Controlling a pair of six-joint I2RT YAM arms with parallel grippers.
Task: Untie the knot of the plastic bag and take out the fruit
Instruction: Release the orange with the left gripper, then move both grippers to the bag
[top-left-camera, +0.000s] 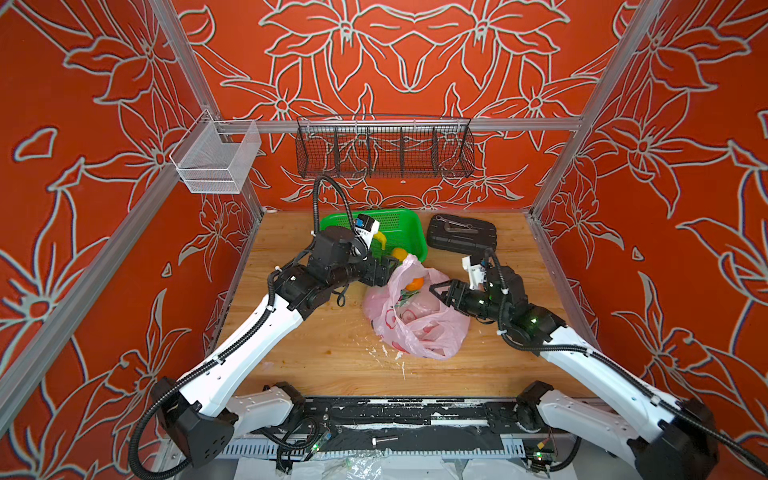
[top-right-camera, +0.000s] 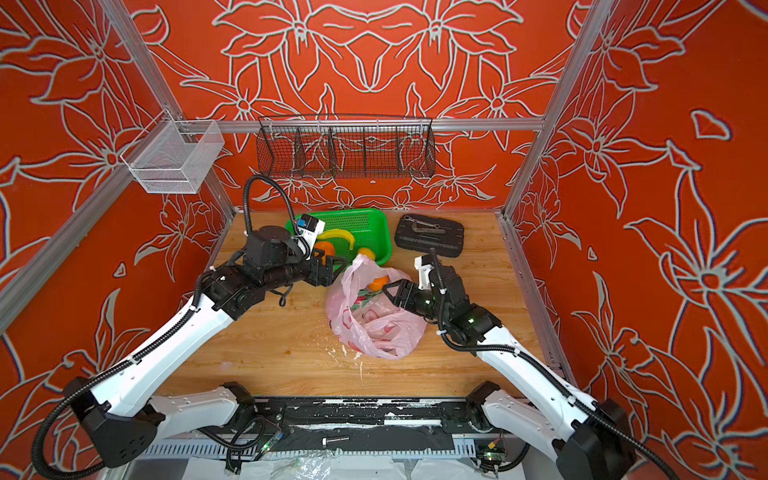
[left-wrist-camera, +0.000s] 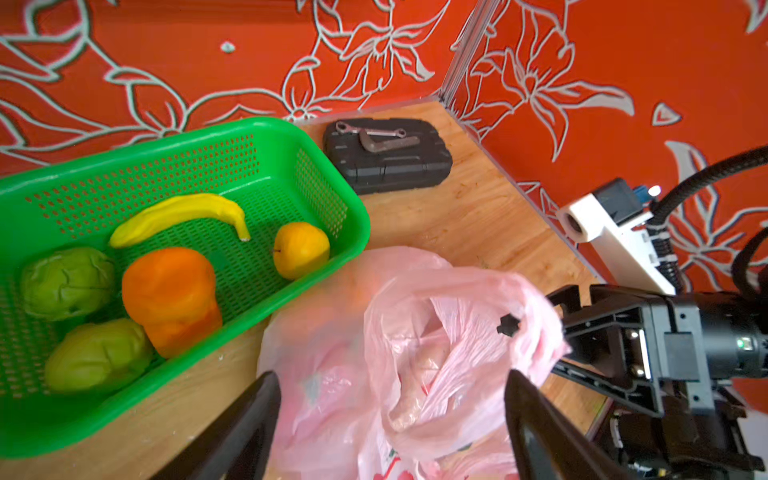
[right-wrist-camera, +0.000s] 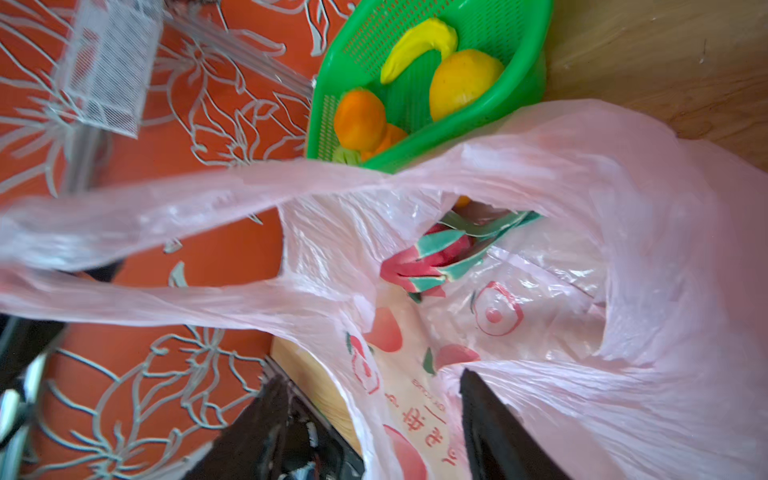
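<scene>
We find bag (top-left-camera: 415, 324) mouth open; orange (top-left-camera: 414, 284), dragon fruit (right-wrist-camera: 436, 257) inside. L gripper (left-wrist-camera: 390, 386) jaws wide, astride far-left rim. R gripper (right-wrist-camera: 372, 380) jaws apart at right rim.

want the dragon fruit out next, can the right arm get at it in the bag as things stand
Probably yes: the plastic bag gapes open toward the right gripper and the dragon fruit lies bare inside. The open jaws straddle the bag's rim, though, and must clear it first.

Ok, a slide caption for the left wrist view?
Left gripper, fingers open, at the pink plastic bag; green basket beside it holds banana, orange, yellow fruit and two green fruits.
</scene>
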